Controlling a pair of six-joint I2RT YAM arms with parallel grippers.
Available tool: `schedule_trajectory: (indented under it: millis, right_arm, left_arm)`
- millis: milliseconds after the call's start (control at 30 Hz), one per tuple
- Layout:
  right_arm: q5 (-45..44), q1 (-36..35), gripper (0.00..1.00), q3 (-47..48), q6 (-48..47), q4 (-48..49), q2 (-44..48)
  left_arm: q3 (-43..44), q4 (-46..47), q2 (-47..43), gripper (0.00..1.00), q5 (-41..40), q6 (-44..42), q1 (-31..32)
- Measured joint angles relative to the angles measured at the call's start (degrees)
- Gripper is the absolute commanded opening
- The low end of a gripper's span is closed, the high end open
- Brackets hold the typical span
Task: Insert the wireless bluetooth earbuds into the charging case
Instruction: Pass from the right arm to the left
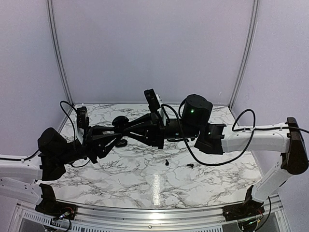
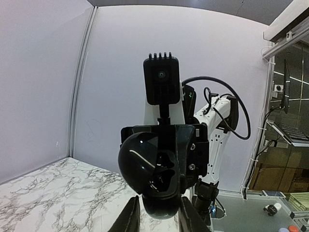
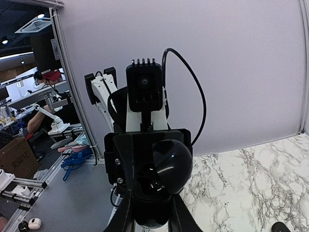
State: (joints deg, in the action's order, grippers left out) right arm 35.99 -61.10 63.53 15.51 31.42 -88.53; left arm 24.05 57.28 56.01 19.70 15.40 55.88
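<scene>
The glossy black charging case [image 2: 161, 179] hangs open above the table, lid swung to the left in the left wrist view. My left gripper [image 2: 160, 217] is closing on its lower body, one finger to each side. From the opposite side my right gripper [image 3: 147, 220] is shut on the same case [image 3: 155, 181]. In the top view the two grippers, left [image 1: 116, 134] and right [image 1: 129, 128], meet nose to nose at centre left. Two tiny black earbuds [image 1: 167, 162] [image 1: 189, 166] lie on the marble in front of the right arm. The case's wells are too dark to tell if anything sits inside.
The marble table [image 1: 145, 183] is walled by pale panels at the back and sides. A dark rounded object [image 3: 281, 227] lies on the marble at the right wrist view's lower right corner. The right arm's cable [image 1: 212, 162] loops low above the earbuds.
</scene>
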Motion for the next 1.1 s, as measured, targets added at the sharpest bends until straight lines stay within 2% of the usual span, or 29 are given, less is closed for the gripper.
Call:
schedule_trajectory:
  millis: [200, 1100]
  right_arm:
    - [-0.74, -0.13, 0.00, -0.02, 0.00, 0.31, -0.20]
    - [-0.96, -0.13, 0.00, -0.02, 0.20, 2.62, -0.39]
  left_arm:
    - [-2.03, 5.60, 0.98, 0.25, -1.86, 2.29, 0.35]
    - [-1.70, 10.21, 3.21, 0.26, -2.32, 2.69, 0.83]
